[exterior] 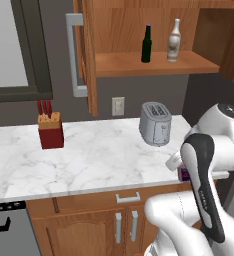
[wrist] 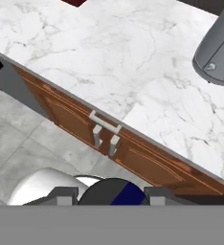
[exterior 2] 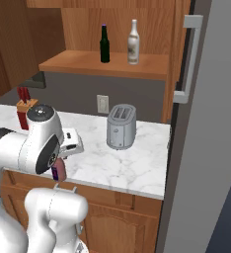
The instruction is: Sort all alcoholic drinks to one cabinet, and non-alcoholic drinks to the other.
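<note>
Two alcoholic drinks stand side by side on the open upper cabinet's shelf (exterior: 139, 64): a dark green bottle with a purple cap (exterior: 146, 45) (exterior 2: 104, 44) and, to its right, a pale whitish bottle (exterior: 174, 41) (exterior 2: 133, 42). A short dark purple bottle (exterior 2: 58, 171) (exterior: 183, 174) (wrist: 115, 192) hangs off the counter's front edge, above the floor. My gripper (wrist: 111, 196) is shut on it, with a dark tip on each side of it in the hand view. In the base views my own arm hides most of the hand.
A grey toaster (exterior: 155, 123) (exterior 2: 121, 126) (wrist: 219, 45) sits at the counter's right. A red knife block (exterior: 50, 130) (exterior 2: 23, 109) stands at the left. The cabinet door with a long grey handle (exterior: 74, 55) hangs open. A tall panel (exterior 2: 211, 148) bounds the counter's right end.
</note>
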